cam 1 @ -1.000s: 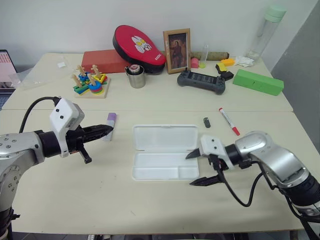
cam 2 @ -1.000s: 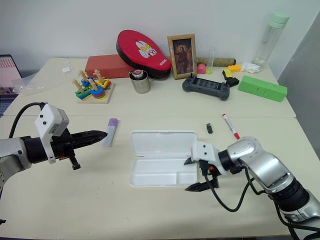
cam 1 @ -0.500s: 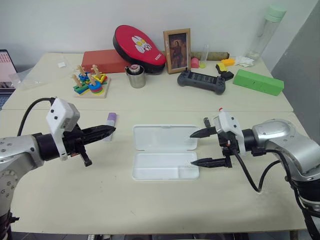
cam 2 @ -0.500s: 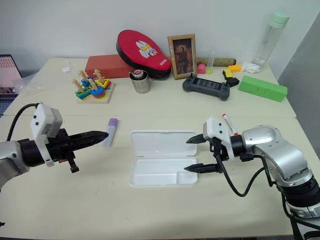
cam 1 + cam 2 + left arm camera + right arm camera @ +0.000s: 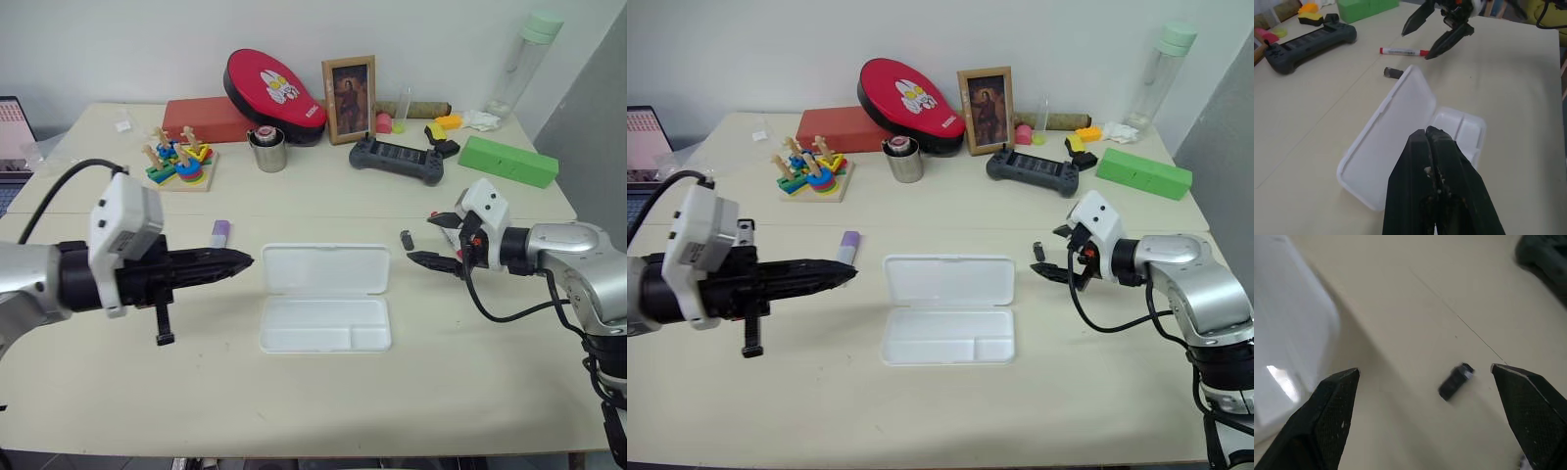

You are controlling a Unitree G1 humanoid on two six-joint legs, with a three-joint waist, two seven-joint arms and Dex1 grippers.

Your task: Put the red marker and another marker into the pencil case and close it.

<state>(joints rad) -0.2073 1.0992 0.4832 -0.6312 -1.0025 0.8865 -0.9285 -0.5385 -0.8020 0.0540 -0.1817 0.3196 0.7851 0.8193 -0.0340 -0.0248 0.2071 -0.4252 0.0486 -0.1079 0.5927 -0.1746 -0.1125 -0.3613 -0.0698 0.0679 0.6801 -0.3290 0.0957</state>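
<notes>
Two markers (image 5: 1403, 51), one pencil case (image 5: 325, 297), one green box (image 5: 506, 161)

My left gripper (image 5: 240, 261) has black fingers behind a white wrist block, and my right gripper (image 5: 428, 240) is black-fingered too, with a white housing. The pencil case (image 5: 324, 297) is plain white, on a pale cream table (image 5: 294, 401). The red marker (image 5: 1403, 51) has a white barrel with red at both ends; the other marker (image 5: 218, 233) is pale with a purple cap. Near the case lies a small black piece (image 5: 405, 238). Farther back I see a bright green box (image 5: 507, 161), a dark grey game controller (image 5: 396, 160), a red pad with a white cartoon figure (image 5: 273, 91), a brick-red box (image 5: 204, 119), a wooden-framed picture (image 5: 349, 99) and a multicoloured stacking toy (image 5: 177, 163)
</notes>
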